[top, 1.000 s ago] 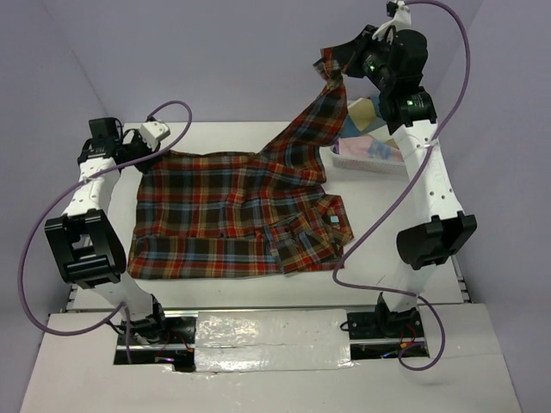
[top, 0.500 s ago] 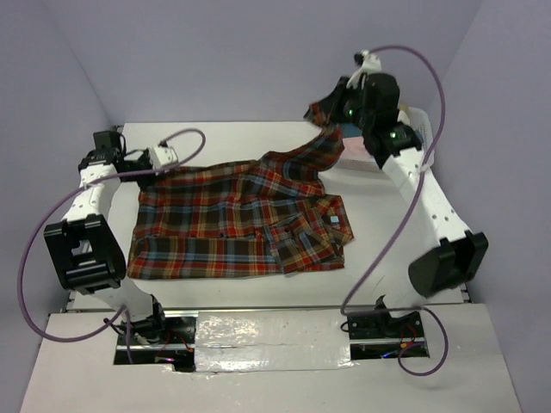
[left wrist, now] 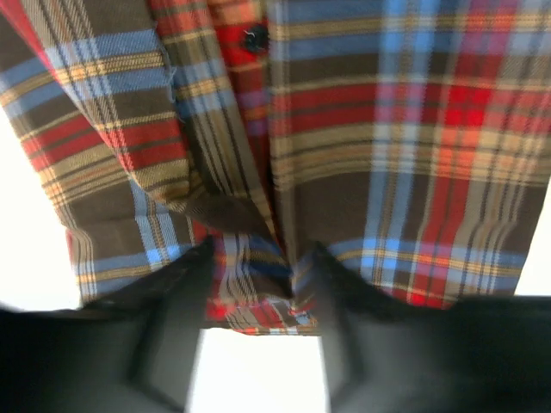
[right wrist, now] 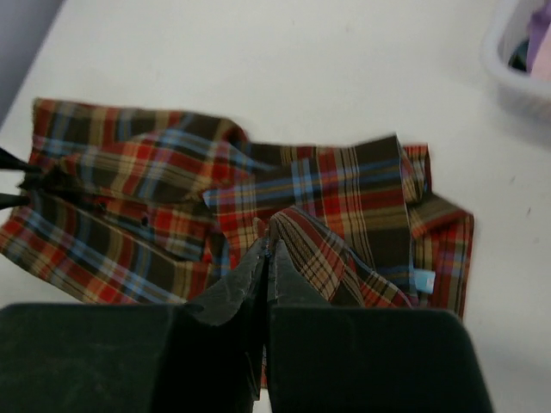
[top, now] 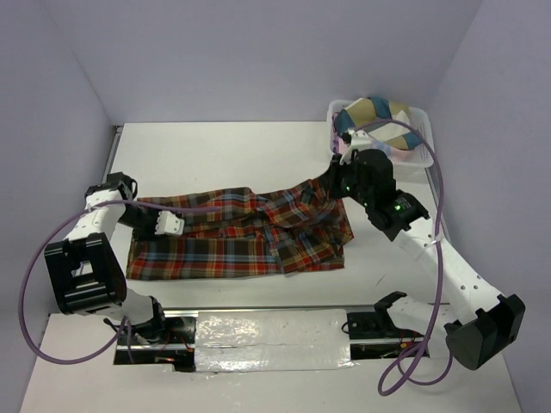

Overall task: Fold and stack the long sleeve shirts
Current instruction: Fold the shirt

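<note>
The plaid shirt lies crumpled along the near edge of the desk, left of the middle, and is only roughly flat. We see its red-orange, brown and blue checks bunched into folds toward its far side. In the left wrist view the button placket runs down the cloth.

At the shirt's right end a ridge of fabric rises to the right gripper. That gripper's fingers are pressed together on a pinch of the plaid, as the right wrist view shows.

At the shirt's left end, the left gripper is low over the cloth. Its fingers stand apart with a loose fold between them, and they do not squeeze it.

The desk is plain white and matte. In its far right corner stands a white basket holding teal and beige clothes.

Pale lavender walls close in the far, left and right sides. Purple cables loop off both arms, and a strip of silver tape runs between their bases at the near edge.
</note>
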Robot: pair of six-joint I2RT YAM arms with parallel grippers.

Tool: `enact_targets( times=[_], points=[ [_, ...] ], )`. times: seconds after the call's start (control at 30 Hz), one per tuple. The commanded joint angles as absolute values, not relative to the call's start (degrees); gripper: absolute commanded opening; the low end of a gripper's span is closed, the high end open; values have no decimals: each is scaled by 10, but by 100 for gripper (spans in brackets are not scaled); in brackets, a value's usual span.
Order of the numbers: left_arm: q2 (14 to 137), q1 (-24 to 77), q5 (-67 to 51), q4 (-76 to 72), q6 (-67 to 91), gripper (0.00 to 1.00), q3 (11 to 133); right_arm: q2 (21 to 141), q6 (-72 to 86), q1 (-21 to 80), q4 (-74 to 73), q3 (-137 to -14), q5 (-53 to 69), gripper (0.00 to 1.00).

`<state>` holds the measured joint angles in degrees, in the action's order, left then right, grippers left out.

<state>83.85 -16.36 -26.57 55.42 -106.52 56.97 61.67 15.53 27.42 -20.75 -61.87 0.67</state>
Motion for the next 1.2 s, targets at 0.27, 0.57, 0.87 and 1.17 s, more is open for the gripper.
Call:
enact_targets(
  times=[0.27, 0.57, 0.87, 1.17],
  points=[
    [817, -144, -318, 534, -948, 62, 612, 597, 185, 277, -208, -577, 18, 0],
    [866, -114, -285, 572, -889, 60, 616, 595, 176, 277, -217, -577, 8, 0],
    [861, -105, -220, 483, -845, 49, 568, 592, 175, 278, -220, -577, 3, 0],
    [854, -103, -146, 424, -836, 12, 528, 613, 158, 277, -232, -598, -11, 0]
  ],
)
